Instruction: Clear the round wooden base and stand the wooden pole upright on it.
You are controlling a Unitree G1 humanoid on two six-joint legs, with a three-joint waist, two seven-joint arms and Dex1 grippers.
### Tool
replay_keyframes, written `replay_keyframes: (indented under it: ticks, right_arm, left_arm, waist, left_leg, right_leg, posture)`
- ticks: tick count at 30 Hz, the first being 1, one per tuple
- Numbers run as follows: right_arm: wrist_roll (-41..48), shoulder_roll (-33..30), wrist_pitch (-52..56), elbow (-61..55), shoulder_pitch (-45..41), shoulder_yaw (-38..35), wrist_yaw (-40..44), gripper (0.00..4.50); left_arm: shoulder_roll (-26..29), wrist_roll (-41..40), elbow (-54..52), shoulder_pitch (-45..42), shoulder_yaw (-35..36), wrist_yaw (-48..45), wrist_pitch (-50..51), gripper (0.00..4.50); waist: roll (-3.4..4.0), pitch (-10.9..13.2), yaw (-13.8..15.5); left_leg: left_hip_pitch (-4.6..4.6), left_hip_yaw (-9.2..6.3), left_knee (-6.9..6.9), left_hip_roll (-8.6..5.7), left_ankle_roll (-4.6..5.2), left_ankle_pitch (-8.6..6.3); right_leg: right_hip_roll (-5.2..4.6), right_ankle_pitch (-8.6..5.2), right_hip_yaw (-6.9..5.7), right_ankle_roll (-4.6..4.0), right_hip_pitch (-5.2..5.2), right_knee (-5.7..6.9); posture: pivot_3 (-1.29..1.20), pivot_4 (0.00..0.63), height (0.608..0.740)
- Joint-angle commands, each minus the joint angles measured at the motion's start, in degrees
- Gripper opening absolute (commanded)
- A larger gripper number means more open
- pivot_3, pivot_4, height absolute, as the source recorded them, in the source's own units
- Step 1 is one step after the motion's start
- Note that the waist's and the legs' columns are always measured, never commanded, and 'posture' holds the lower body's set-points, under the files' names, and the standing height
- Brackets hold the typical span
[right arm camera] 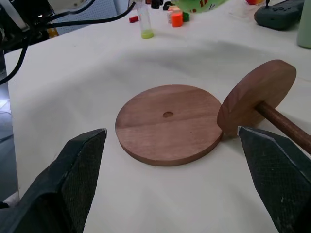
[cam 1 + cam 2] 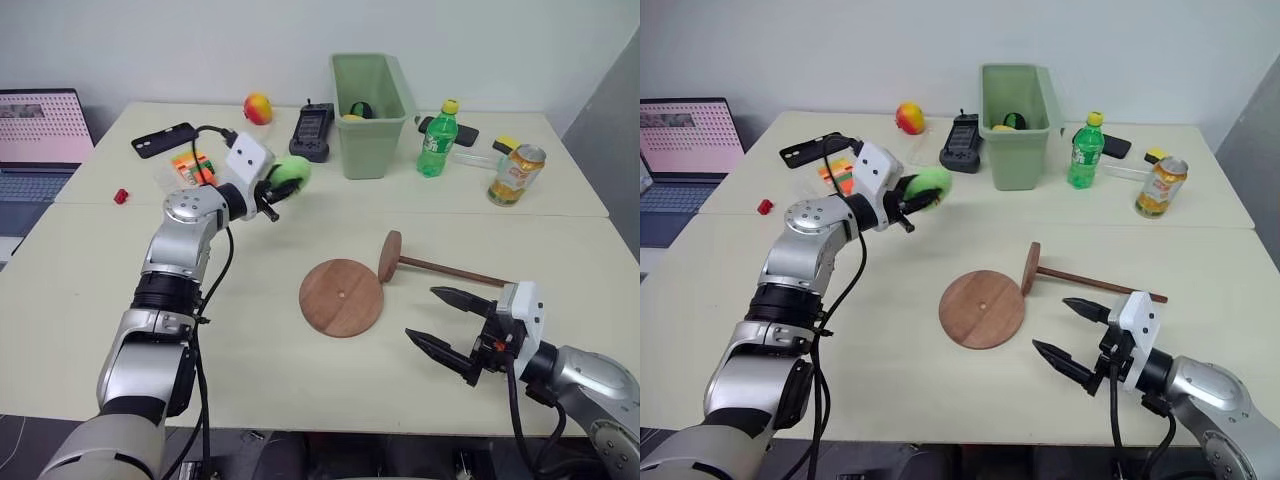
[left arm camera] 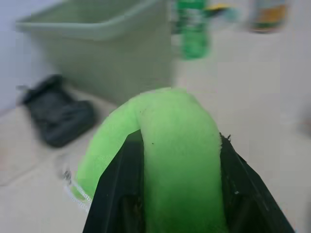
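Right gripper (image 2: 455,327): our black fingers spread wide, near table's front edge.
Left gripper (image 2: 283,187): clamped on squishy green ring (image 2: 291,174).
Round wooden base (image 2: 341,297): clear.
Tip: we'd grab thin dark-brown wooden pole (image 2: 447,269) mid-shaft.

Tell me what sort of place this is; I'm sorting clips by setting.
Probably an office or lab used for robot trials. Pale tables pushed together against a plain wall hold an open laptop, a green bin, a soda bottle, a can and a handheld controller.
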Motion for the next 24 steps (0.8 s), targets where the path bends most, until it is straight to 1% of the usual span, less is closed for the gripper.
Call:
replay_keyframes:
  ticks: [1,3,6,8,11,12,15,18,20,22,24]
  right_arm:
    - [1.99,-0.92,1.37,-1.77,-2.29,-1.35,-0.74,4.5]
    - [2.48,-1.23,2.15,-1.81,-3.17,-1.58,-1.13,4.5]
    - [3.56,-1.48,3.37,-1.94,-3.98,-2.18,-2.02,4.5]
    - [4.17,-1.74,4.14,-2.22,-4.45,-2.52,-2.46,4.5]
    - [4.8,-1.84,5.08,-2.7,-5.04,-2.73,-3.26,4.5]
    - [5.12,-1.83,5.42,-2.93,-5.19,-2.77,-3.55,4.5]
    - [5.81,-2.26,6.32,-3.39,-5.85,-2.49,-3.64,4.5]
    - [5.86,-3.23,6.93,-3.19,-6.92,-2.6,-2.98,4.5]
    - [6.17,-4.6,7.81,-2.62,-8.21,-3.02,-2.5,4.5]
    - [6.72,-7.28,9.43,-1.62,-10.44,-3.7,-1.34,4.5]
    - [4.8,-12.63,12.04,0.33,-14.26,-2.95,0.35,4.5]
  left_arm:
    - [-4.07,4.23,12.77,-2.48,0.92,12.83,-6.57,1.53]
    - [-6.06,4.04,19.05,-3.38,2.11,16.08,-8.65,1.53]
    - [-7.07,4.46,24.48,-4.18,2.23,17.1,-12.38,2.06]
    - [-7.12,4.6,26.06,-4.79,2.31,16.59,-14.24,2.48]
    - [-6.33,3.16,24.12,-5.07,3.0,12.63,-15.03,3.22]
    - [-5.76,2.39,22.29,-4.78,3.35,10.64,-14.45,3.47]
    - [-3.37,-0.1,14.92,-2.77,3.96,3.96,-10.96,4.02]
    - [-0.22,-3.14,4.19,0.64,3.98,-3.07,-4.73,4.47]
    - [2.71,-5.29,-3.84,2.99,3.98,-7.64,0.5,4.47]
    - [7.36,-8.85,-13.77,5.95,3.63,-14.92,7.33,4.47]
    - [13.71,-15.43,-25.99,10.29,2.72,-25.08,16.3,4.47]
  waist:
    - [-0.01,0.01,0.07]
    - [-0.06,0.03,0.11]
    - [-0.09,0.05,0.07]
    - [-0.09,0.05,0.03]
    - [-0.09,0.05,-0.03]
    - [-0.09,0.05,-0.06]
    - [-0.09,0.05,-0.19]
    - [-0.08,0.05,-0.29]
    - [-0.08,0.05,-0.34]
    - [-0.07,0.05,-0.45]
    - [-0.07,0.06,-0.4]
  left_leg:
    - [-0.03,0.0,0.0,-0.01,0.0,0.0]
    - [-0.06,0.0,0.01,-0.01,0.01,0.0]
    - [-0.1,0.06,0.03,-0.05,0.01,0.0]
    - [-0.08,0.06,0.02,-0.08,0.0,0.0]
    - [-0.05,0.08,0.02,-0.11,-0.01,0.01]
    - [-0.06,0.07,0.02,-0.1,-0.01,0.01]
    - [-0.07,0.09,0.02,-0.06,-0.07,0.04]
    - [-0.07,0.09,0.01,0.02,-0.23,0.13]
    - [-0.05,0.08,0.01,0.06,-0.24,0.13]
    - [-0.04,0.05,0.01,0.1,-0.24,0.13]
    - [-0.04,0.02,0.0,0.1,-0.24,0.14]
  right_leg:
    - [-0.05,0.0,-0.01,0.0,-0.03,0.0]
    - [-0.14,0.0,-0.04,0.0,-0.02,0.0]
    - [-0.2,0.01,-0.08,0.01,-0.05,0.02]
    - [-0.21,0.01,-0.11,0.01,-0.03,0.05]
    - [-0.21,0.01,-0.09,0.01,-0.03,0.1]
    - [-0.21,0.01,-0.1,0.01,-0.04,0.1]
    - [-0.21,0.01,-0.09,0.01,-0.08,0.13]
    - [-0.21,0.01,-0.06,0.01,-0.09,0.15]
    - [-0.21,0.0,-0.03,0.01,-0.09,0.15]
    - [-0.22,0.0,0.0,0.01,-0.09,0.17]
    - [-0.21,0.0,0.03,0.01,-0.15,0.21]
  posture:
    - [0.0,0.15,0.74]
    - [0.0,0.15,0.74]
    - [0.0,0.15,0.74]
    - [0.0,0.15,0.74]
    - [0.0,0.15,0.74]
    - [0.0,0.15,0.74]
    - [0.0,0.15,0.74]
    - [0.0,0.15,0.74]
    - [0.0,0.15,0.74]
    - [0.0,0.15,0.74]
    - [0.0,0.15,0.74]
